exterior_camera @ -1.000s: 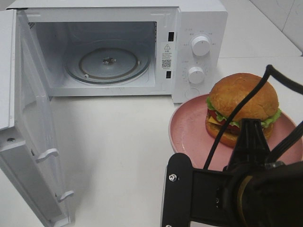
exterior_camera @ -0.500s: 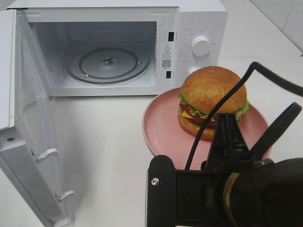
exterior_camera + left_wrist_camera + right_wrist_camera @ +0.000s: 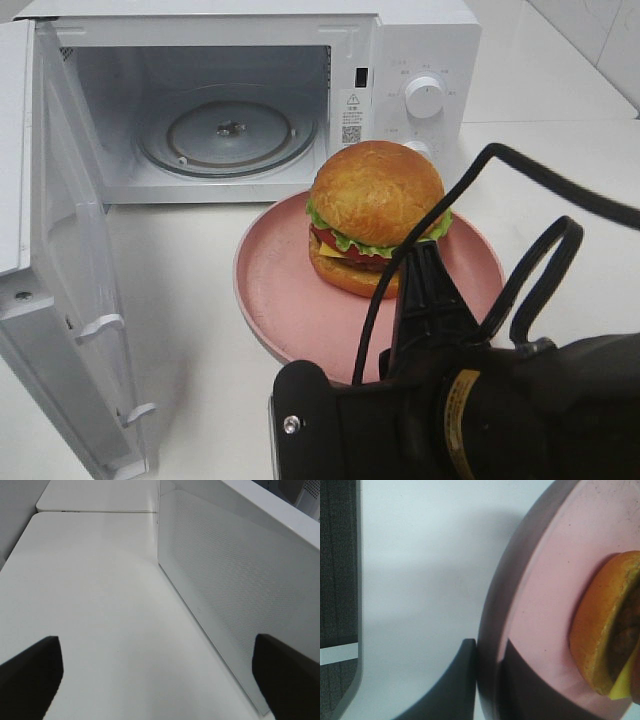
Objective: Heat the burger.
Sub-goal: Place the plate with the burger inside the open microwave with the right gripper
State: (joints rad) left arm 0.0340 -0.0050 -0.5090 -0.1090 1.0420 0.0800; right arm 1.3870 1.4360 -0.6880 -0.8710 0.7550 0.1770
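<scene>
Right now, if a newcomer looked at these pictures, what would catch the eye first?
The burger, with glossy bun and green lettuce, sits on a pink plate in front of the microwave. The microwave's door stands wide open at the left, showing the glass turntable. The right end effector pinches the plate's rim.

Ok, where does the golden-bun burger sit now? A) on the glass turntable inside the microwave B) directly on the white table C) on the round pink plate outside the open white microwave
C: the golden-bun burger rests on the round pink plate, in front of the open white microwave.
</scene>
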